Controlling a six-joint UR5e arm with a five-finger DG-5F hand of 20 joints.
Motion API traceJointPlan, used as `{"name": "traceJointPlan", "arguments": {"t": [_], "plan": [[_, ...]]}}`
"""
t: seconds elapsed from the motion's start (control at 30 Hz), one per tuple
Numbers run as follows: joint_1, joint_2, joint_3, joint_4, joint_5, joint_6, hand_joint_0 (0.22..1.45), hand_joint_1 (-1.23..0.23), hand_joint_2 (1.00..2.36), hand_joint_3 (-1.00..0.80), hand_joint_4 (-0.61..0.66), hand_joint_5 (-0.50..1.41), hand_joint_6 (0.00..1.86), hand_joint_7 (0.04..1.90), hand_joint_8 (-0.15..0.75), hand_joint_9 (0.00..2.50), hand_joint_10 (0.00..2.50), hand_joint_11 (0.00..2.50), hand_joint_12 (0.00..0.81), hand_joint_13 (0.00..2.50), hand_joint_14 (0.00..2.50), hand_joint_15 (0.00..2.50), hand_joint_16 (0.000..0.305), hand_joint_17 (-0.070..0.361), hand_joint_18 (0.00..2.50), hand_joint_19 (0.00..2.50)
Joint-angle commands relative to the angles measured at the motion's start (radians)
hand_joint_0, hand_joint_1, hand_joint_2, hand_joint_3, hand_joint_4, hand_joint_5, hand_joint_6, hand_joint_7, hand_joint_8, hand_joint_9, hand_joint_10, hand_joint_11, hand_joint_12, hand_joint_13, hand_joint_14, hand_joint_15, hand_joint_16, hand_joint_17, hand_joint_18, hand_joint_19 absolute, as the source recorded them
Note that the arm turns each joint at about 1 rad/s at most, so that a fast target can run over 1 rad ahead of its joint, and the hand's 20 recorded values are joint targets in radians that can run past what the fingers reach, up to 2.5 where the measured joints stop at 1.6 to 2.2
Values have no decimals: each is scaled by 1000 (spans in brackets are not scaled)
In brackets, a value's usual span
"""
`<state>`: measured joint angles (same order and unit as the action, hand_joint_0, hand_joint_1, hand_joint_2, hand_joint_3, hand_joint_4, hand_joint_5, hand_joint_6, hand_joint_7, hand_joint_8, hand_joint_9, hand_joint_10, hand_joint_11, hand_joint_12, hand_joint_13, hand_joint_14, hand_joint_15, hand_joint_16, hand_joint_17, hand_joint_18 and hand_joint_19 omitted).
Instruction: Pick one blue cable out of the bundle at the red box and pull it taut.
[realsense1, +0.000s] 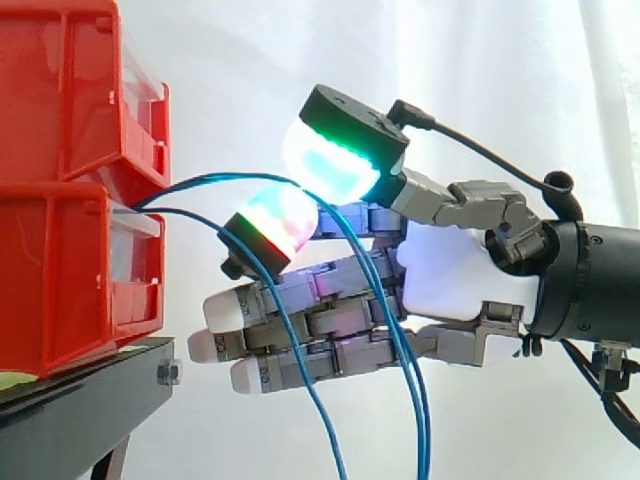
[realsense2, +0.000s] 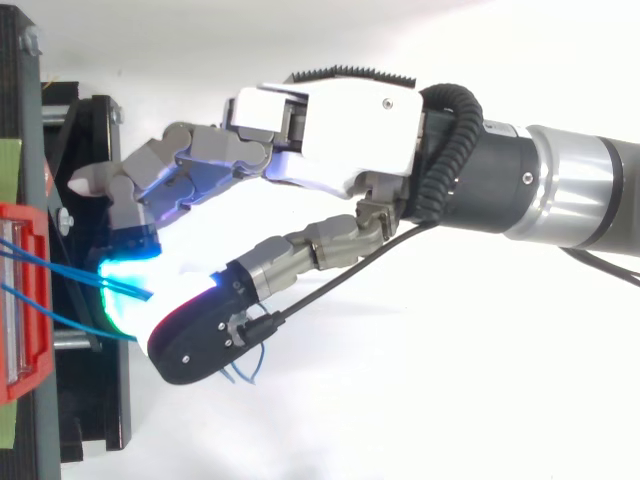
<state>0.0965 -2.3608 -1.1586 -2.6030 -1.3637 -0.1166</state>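
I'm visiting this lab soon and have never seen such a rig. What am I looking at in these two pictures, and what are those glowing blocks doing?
This is a robot arm ending in a mechanical hand with fingers and a thumb. The glowing pads are its own fingertips. One picture is taken from the side, level with the work. The other looks down from above. At the left, red bins sit on a black stand, and thin blue cables come out at the bins. One blue cable runs in between two glowing pads, which appear to pinch it. A second blue cable droops loose in front of the other fingers.
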Motion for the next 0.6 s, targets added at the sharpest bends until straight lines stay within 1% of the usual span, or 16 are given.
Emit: {"name": "traceJointPlan", "arguments": {"t": [0.0,0.2,0.43,0.57], "plan": [[-1,0,0,1,0,0,868,-884,1000,-500,-150,-203,936,1074,282,657,8,388,354,285,2,63,51,115,308,46],[0,0,0,0,0,-2,823,-903,1000,-500,-109,-206,933,964,258,614,7,373,349,285,0,41,50,113,345,0],[0,0,0,-2,0,-2,754,-944,1000,-500,-105,-210,929,947,245,575,7,369,349,264,0,39,50,112,332,0],[0,0,0,-3,0,-2,705,-999,1000,-500,-89,-213,922,939,232,529,7,362,347,234,0,42,50,111,298,0]]}}
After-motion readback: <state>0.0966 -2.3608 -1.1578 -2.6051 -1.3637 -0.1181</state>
